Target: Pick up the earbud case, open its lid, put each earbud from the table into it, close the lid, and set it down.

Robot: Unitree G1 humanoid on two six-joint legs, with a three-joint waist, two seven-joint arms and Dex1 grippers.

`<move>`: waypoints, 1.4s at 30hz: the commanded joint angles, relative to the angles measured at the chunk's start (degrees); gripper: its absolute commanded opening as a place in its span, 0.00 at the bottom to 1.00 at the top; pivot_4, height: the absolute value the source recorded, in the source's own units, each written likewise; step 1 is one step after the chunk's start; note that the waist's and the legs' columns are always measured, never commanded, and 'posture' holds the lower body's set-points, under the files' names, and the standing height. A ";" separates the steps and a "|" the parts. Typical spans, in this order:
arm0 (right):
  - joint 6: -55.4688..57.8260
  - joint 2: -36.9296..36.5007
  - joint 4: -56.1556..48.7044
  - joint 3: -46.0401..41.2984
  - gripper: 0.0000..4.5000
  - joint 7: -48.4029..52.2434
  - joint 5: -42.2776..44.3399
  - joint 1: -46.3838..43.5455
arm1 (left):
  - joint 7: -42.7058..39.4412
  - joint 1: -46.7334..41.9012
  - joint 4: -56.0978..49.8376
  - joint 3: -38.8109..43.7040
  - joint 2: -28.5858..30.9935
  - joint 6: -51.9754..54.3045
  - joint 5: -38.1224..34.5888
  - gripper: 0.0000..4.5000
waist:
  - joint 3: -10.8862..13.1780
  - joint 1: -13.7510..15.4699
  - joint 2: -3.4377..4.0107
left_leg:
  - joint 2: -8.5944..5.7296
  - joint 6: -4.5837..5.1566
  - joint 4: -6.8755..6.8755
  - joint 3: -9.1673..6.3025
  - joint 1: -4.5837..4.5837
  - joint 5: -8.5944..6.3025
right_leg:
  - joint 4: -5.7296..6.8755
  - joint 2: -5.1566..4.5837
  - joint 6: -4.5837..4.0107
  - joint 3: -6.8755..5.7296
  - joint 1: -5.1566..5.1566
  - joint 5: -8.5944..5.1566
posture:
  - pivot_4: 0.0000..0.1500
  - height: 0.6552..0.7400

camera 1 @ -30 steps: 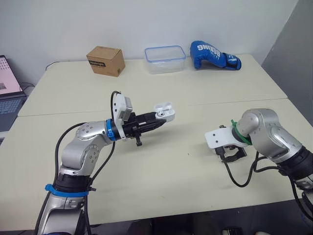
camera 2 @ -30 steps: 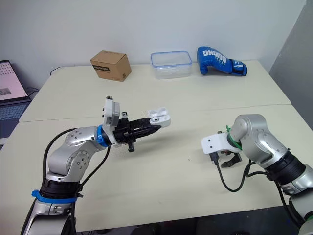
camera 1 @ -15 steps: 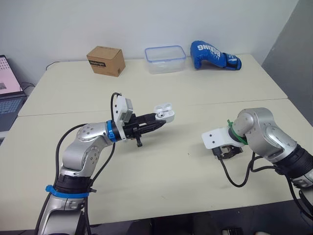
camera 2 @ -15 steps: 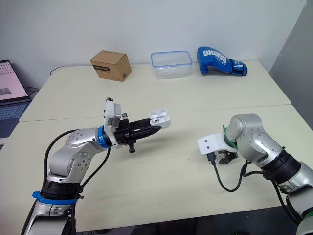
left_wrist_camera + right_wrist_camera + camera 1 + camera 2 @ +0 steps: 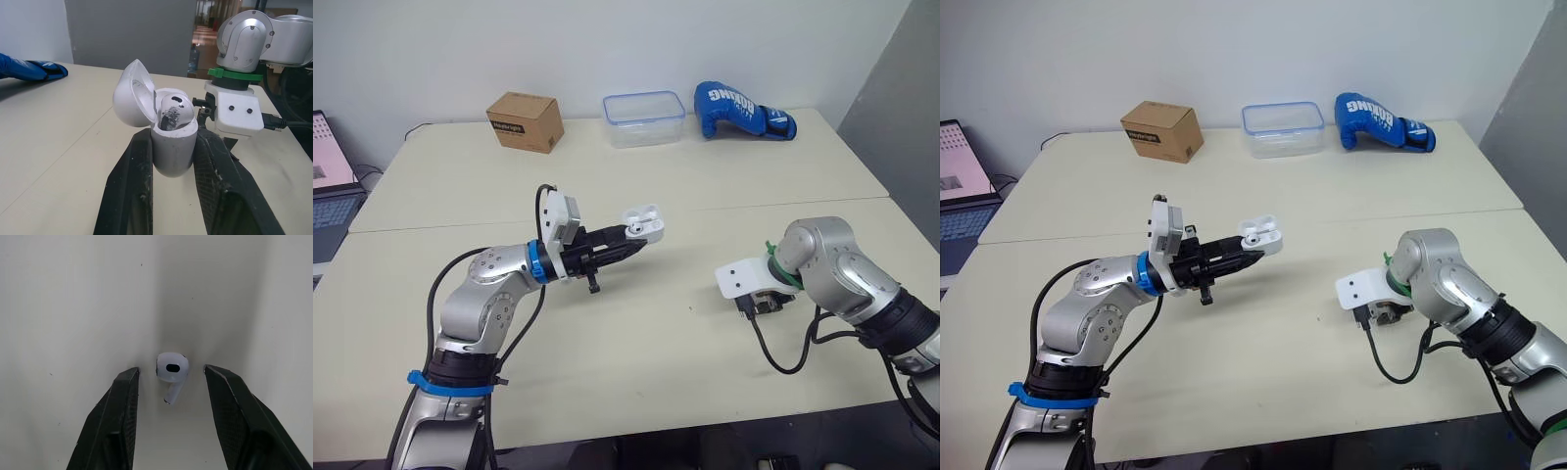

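Note:
My left gripper (image 5: 632,238) is shut on a white earbud case (image 5: 643,221), held above the middle of the table. In the left wrist view the case (image 5: 173,142) has its lid tipped open and one earbud (image 5: 172,110) sits in it. My right gripper (image 5: 766,305) points down at the table on the right side. In the right wrist view its fingers (image 5: 126,396) stand open on either side of a white earbud (image 5: 171,368) that lies on the table, with a gap on both sides.
Along the far edge of the table stand a cardboard box (image 5: 524,120), a clear plastic container (image 5: 643,118) and a blue boxing glove (image 5: 741,110). A laptop (image 5: 331,186) sits off the table's left edge.
My right gripper has shifted a little to the left, close over the table. The left gripper and the case have hardly moved.

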 commanded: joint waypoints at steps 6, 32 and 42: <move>1.04 0.36 -1.58 1.14 0.48 3.83 -1.49 -2.31 | 0.52 -0.35 -1.22 0.58 -0.11 -0.97 -0.13 0.17 | 0.00 -0.01 0.00 | 0.00 0.00 0.00 0.00 0.00 0.00 | 0.00 0.00 0.00 0.00 0.00 0.00 | 1.00 0.89; 3.09 -1.21 -3.59 6.79 0.44 3.84 -2.17 -4.00 | 0.96 0.09 -1.45 0.54 -0.14 -1.02 -0.27 0.17 | 0.00 -0.01 0.00 | 0.00 0.00 0.00 -0.01 0.00 0.00 | 0.00 0.00 0.00 -0.01 0.00 0.00 | 1.00 0.89; 2.57 -1.32 -3.24 6.98 0.16 3.84 -2.89 -3.90 | 1.43 0.12 -2.00 0.47 -0.22 -0.77 -0.28 0.17 | 0.00 -0.01 0.00 | 0.00 0.00 0.01 -0.01 0.01 0.00 | 0.00 0.00 0.00 0.00 0.01 0.00 | 1.00 0.89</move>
